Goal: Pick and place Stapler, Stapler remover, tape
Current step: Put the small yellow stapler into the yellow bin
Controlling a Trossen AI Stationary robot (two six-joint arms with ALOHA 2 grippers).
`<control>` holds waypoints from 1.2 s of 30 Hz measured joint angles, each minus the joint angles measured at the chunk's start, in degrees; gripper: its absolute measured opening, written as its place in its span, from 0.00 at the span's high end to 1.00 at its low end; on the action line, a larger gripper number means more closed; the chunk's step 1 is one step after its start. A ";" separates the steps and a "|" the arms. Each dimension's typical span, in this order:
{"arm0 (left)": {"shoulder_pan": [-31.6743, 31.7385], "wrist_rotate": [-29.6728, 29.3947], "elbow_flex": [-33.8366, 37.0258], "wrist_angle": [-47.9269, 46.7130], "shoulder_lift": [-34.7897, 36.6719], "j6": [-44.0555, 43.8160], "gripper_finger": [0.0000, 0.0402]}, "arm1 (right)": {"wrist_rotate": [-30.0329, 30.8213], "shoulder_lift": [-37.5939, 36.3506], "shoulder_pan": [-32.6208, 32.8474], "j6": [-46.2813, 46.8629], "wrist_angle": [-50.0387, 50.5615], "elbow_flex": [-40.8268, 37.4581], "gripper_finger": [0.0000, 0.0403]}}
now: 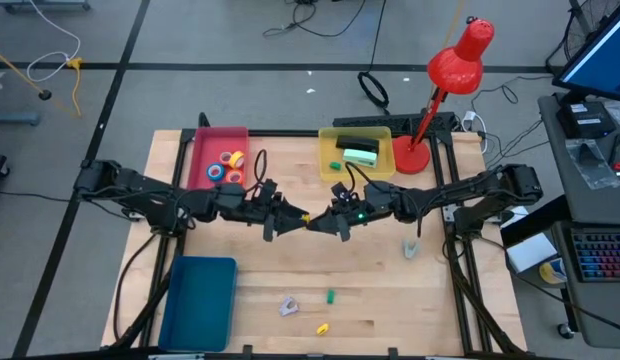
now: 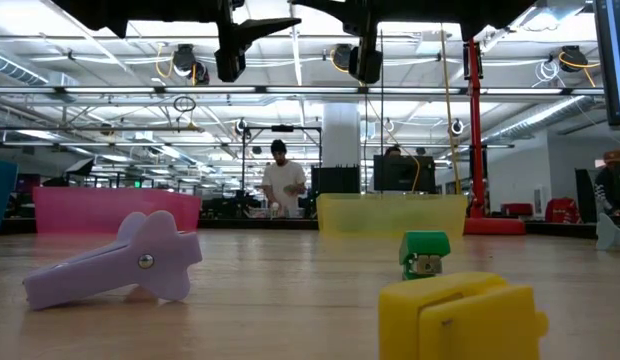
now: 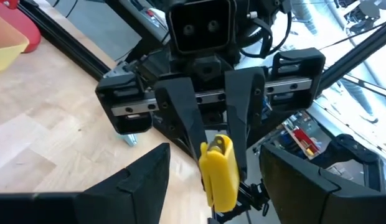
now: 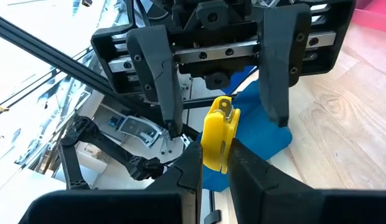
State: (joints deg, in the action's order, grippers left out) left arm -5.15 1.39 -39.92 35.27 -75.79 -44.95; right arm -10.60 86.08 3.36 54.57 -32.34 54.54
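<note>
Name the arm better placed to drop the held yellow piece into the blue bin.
Left, probably: the blue bin sits on its side, and the open left gripper flanks the yellow piece the right gripper holds.

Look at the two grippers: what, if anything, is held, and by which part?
The right gripper pinches a yellow stapler by one end; the open left gripper holds nothing.

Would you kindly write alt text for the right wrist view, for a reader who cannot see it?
The right gripper is shut on a small yellow stapler, held up before the open left gripper, whose fingers flank it. Behind lie the wooden table and a blue bin.
</note>
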 joint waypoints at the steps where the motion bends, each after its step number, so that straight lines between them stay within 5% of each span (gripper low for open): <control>1: 0.01 0.01 0.00 -0.02 0.00 0.00 0.41 | 0.01 0.00 0.00 0.00 0.00 0.00 0.90; 16: 0.04 1.21 0.00 -0.20 0.09 1.82 0.87 | 0.28 0.00 0.02 -1.63 0.02 0.00 0.90; 25: 0.13 1.95 0.00 -1.78 0.09 2.29 0.87 | -0.61 0.04 0.55 -2.54 1.20 0.00 0.74; 36: 0.14 12.12 0.02 -8.91 0.96 -4.52 0.85 | -6.23 0.02 0.95 0.26 11.54 0.00 0.58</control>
State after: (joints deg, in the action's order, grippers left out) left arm -5.01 13.51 -39.90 26.36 -74.83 -49.47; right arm -16.83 86.11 4.30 54.83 -20.80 54.54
